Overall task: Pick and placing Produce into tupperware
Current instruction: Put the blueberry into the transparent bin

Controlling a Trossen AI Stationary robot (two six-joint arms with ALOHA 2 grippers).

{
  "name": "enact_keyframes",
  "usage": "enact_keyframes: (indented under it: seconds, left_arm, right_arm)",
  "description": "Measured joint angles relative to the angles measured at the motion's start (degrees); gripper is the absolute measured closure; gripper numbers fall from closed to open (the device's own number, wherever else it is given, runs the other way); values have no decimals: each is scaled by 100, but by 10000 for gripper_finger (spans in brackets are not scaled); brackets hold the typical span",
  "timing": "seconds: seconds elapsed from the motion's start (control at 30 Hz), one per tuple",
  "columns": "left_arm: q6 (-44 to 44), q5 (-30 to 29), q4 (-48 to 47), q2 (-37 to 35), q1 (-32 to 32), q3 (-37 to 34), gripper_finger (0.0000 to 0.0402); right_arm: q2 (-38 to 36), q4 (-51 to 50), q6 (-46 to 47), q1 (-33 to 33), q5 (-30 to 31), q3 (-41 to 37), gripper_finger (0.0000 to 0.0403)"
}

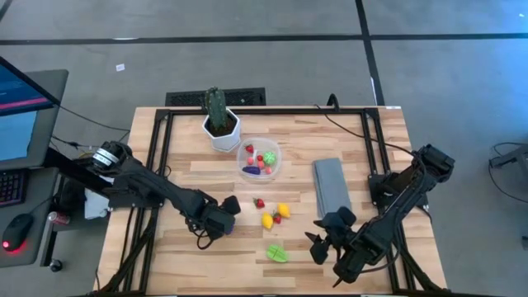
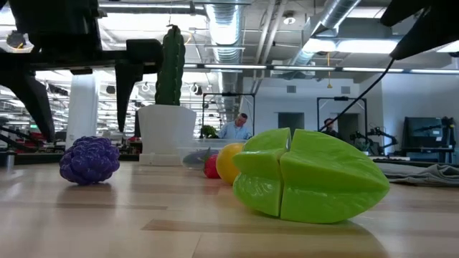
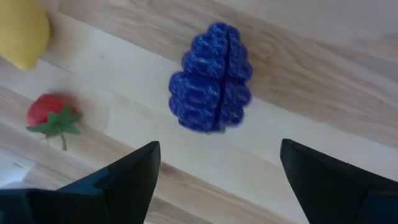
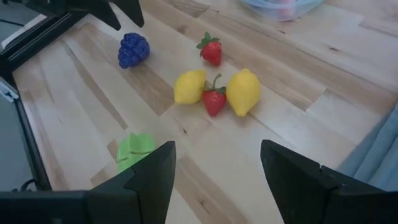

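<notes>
On your wooden table (image 1: 363,148), the tupperware (image 1: 260,161) holds several pieces. Your left gripper (image 3: 217,180) hangs spread apart over the purple grapes (image 3: 211,78), ready to close; right gripper (image 4: 214,165) waits parted, empty.

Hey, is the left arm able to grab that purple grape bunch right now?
Probably yes. The left gripper hangs open right above the purple grape bunch, which lies alone on the table, with nothing between the fingers and it.
</notes>
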Motion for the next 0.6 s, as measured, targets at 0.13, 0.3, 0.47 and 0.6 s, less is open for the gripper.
enact_keyframes:
  seconds: [0.13, 0.3, 0.47, 0.6]
  left_arm:
    - [122, 30, 177, -9, -2, 0, 78]
    - [305, 121, 422, 21, -2, 0, 78]
    - [522, 153, 530, 131, 3, 0, 78]
    - [554, 173, 611, 344, 7, 31, 78]
  right_arm:
    - [0, -14, 42, 20, -4, 0, 143]
    - [2, -18, 46, 27, 0, 0, 143]
    - [2, -18, 46, 36, 2, 0, 143]
    - [4, -23, 46, 34, 2, 0, 143]
